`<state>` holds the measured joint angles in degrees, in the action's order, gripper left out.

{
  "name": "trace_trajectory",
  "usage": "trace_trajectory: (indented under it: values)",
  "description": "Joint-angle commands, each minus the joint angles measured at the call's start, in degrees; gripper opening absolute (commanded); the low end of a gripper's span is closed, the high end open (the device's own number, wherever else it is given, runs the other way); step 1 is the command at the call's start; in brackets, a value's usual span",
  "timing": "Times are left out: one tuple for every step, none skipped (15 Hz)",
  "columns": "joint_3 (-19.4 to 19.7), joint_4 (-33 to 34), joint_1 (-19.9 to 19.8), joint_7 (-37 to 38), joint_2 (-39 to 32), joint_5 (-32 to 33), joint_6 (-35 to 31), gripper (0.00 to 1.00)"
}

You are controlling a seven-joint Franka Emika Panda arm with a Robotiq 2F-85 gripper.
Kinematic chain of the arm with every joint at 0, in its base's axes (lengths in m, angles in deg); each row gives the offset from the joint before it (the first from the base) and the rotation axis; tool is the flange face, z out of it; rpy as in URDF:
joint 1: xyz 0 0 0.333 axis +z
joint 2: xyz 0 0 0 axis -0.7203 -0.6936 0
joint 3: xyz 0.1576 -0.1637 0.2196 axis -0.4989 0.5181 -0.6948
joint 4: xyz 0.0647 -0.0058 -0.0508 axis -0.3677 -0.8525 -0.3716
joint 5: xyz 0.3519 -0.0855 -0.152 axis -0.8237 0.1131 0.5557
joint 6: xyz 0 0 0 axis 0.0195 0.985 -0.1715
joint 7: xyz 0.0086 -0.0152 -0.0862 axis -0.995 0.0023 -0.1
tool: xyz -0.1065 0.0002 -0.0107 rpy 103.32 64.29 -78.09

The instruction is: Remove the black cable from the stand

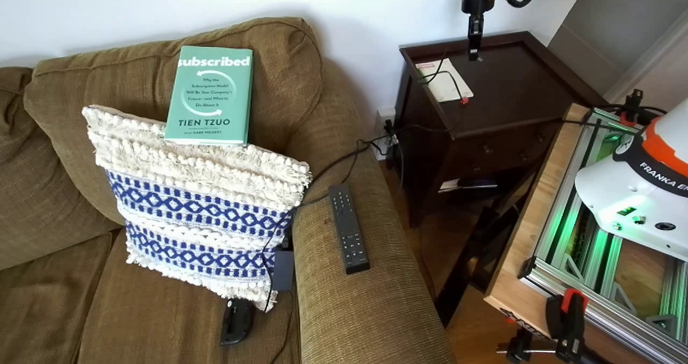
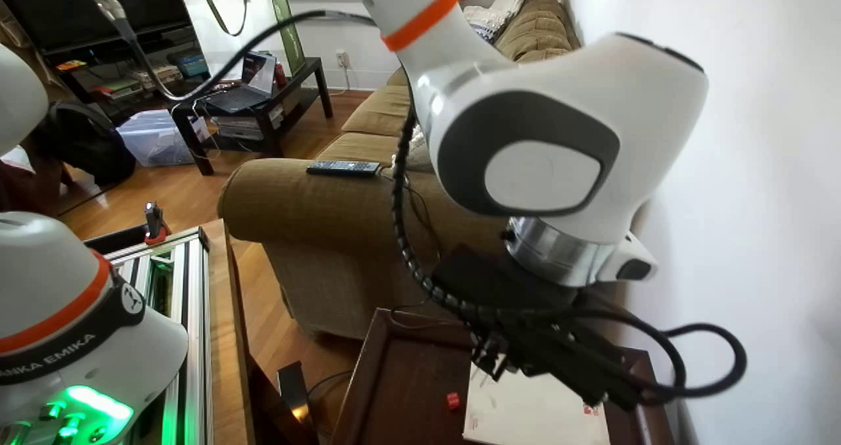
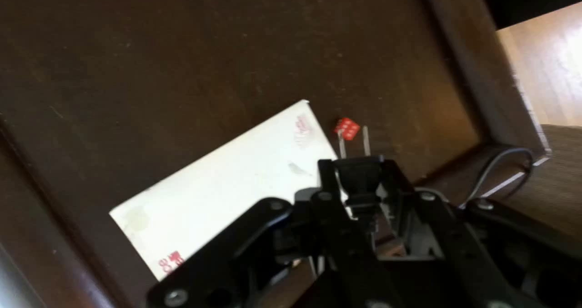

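Observation:
Between the fingertips of my gripper point(image 3: 359, 164) sits the black plug end point(image 3: 361, 176) of the black cable, its two metal prongs pointing away from me; the gripper is shut on it. The thin cord of the black cable point(image 3: 484, 173) loops over the raised edge near one corner of the stand; where it runs behind my fingers it is hidden. The dark brown stand point(image 1: 527, 84) fills most of the wrist view. In an exterior view my gripper point(image 1: 474, 44) hangs above the back half of the stand's top, pointing down.
A white envelope point(image 3: 236, 176) and a small red die point(image 3: 348, 128) lie on the stand. Beside it, the sofa arm carries a remote point(image 1: 349, 229); a book point(image 1: 209, 98) and a patterned pillow point(image 1: 204, 202) are further along. A white wall point(image 2: 755, 202) stands close to the arm.

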<state>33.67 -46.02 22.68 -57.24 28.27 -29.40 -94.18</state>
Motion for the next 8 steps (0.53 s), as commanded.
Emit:
trace_trajectory:
  values:
    - [-1.4,-8.6,2.8,-7.6,14.0,-10.6,7.0,0.07]
    - [-1.5,-9.9,4.2,-10.3,17.4,-14.5,9.1,0.07]
    - [-1.4,-11.7,6.0,-12.9,20.8,-18.7,9.8,0.07]
    - [-1.2,-13.1,8.1,-14.3,23.9,-22.2,10.6,0.07]
    - [-0.9,-14.1,10.2,-15.8,26.5,-25.6,11.0,0.07]
    - [-0.7,-15.2,12.7,-17.0,28.4,-28.8,10.3,0.07]
    - [-0.4,-15.9,14.9,-18.5,30.0,-31.5,9.7,0.07]
    - [-0.4,-17.1,17.2,-19.6,31.5,-33.5,7.6,0.07]
